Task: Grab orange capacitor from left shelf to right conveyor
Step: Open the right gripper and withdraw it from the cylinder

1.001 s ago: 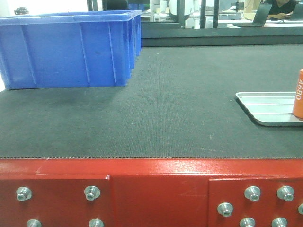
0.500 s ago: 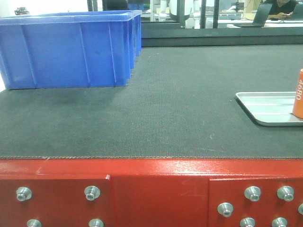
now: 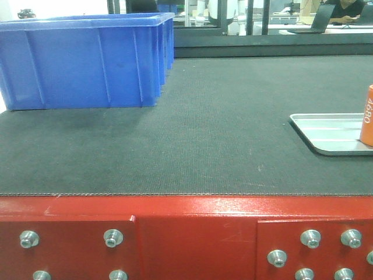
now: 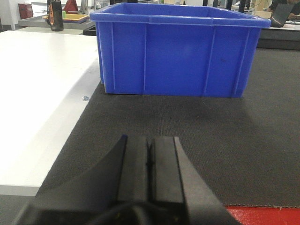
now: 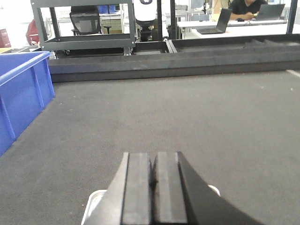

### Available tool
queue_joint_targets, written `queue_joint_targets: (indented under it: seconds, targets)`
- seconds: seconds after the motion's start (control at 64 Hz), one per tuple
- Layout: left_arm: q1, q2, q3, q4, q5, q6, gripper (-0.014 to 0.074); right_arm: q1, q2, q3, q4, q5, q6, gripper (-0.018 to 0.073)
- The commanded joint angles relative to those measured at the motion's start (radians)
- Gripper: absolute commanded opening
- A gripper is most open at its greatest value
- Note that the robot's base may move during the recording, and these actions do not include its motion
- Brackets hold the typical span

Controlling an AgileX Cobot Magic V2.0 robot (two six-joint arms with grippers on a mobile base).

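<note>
While both sets of jaws are pressed together with nothing between them, the left gripper [image 4: 150, 157] is held low over the near left part of the conveyor [image 3: 192, 134], close to its left edge where a white surface [image 4: 33, 93] adjoins the belt. Straight ahead of that gripper, a blue bin [image 4: 178, 49] is seen standing on the belt toward the far left corner. The right gripper [image 5: 153, 180] is likewise closed and empty, and is poised over a silver tray [image 5: 93, 206] of which only pale corners are visible beneath the fingers. On the front view, the tray [image 3: 332, 131] is found at the right edge of the belt, and the capacitor [image 3: 367, 114] is seen upright at the frame's right edge, cut off by it, apparently standing on the tray. The red frame [image 3: 186, 233] runs along the near edge.
</note>
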Motion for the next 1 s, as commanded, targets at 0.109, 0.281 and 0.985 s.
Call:
queue_joint_targets:
  seconds: [0.109,0.281,0.985]
  targets:
    - [0.002,-0.013,-0.005,-0.002,-0.089,-0.001,-0.0127,0.002,-0.100,-0.006,0.467,0.027,-0.595,0.0054]
    - [0.002,-0.013,-0.005,-0.002,-0.089,-0.001,-0.0127,0.002,-0.276,0.149,0.489,0.014,-0.630,0.0054]
    - [0.002,-0.013,-0.005,-0.002,-0.089,-0.001,-0.0127,0.002,-0.530,0.466,0.418,-0.078,-0.477,0.0054]
